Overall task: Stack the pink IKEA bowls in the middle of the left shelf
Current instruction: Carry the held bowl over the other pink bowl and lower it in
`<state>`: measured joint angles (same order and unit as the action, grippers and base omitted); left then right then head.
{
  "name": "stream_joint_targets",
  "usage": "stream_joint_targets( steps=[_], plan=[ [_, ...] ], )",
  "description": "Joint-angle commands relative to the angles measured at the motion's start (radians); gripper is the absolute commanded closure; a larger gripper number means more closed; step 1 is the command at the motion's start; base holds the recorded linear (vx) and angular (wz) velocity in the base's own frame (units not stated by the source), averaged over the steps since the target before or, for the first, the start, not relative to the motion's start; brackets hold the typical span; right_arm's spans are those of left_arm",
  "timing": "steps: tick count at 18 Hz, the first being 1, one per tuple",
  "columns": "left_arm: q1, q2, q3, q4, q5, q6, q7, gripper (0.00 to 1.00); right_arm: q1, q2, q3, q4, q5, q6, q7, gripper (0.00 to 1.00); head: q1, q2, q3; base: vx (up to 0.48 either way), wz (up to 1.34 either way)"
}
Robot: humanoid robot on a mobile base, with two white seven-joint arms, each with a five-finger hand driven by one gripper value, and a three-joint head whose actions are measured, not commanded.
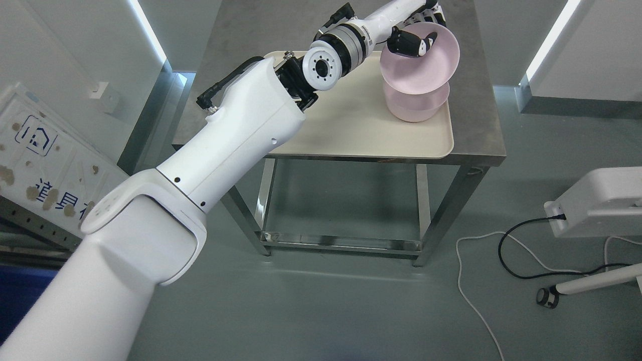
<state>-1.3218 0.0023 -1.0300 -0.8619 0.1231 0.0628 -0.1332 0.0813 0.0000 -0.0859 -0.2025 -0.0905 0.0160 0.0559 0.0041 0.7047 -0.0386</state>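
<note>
My left arm reaches from the lower left across the steel table to its far right side. The left hand grips the rim of a pink bowl, with only the dark thumb inside it. That bowl is tilted and held just above a second pink bowl, which stands upright on a cream tray. Whether the two bowls touch is unclear. The right hand does not show.
The tray lies on a steel table with a lower rail. A white printed board leans at the left. At the right, a white device with black and white cables lies on the floor.
</note>
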Motion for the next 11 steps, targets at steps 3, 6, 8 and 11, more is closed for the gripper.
stream_joint_targets(
  steps=[3,6,8,11],
  plan=[
    [0.000,0.015,-0.032,0.053,-0.002,0.002,0.010,0.91,0.000,-0.017,0.000,0.000,0.000,-0.001,0.005,0.00,0.0000,0.000,0.000,0.000,0.00],
    [0.000,0.015,-0.013,0.070,-0.005,0.002,0.015,0.87,0.000,-0.017,0.000,0.000,0.000,-0.001,0.005,0.00,0.0000,0.000,0.000,0.000,0.00],
    [0.000,0.015,-0.002,0.083,-0.026,0.002,0.015,0.84,0.000,-0.017,0.000,0.000,0.000,-0.001,0.005,0.00,0.0000,0.000,0.000,0.000,0.00],
    [0.003,0.015,0.019,0.090,-0.053,0.000,0.007,0.78,0.000,-0.017,0.000,0.000,0.000,-0.001,0.004,0.00,0.0000,0.000,0.000,0.018,-0.07]
  ],
)
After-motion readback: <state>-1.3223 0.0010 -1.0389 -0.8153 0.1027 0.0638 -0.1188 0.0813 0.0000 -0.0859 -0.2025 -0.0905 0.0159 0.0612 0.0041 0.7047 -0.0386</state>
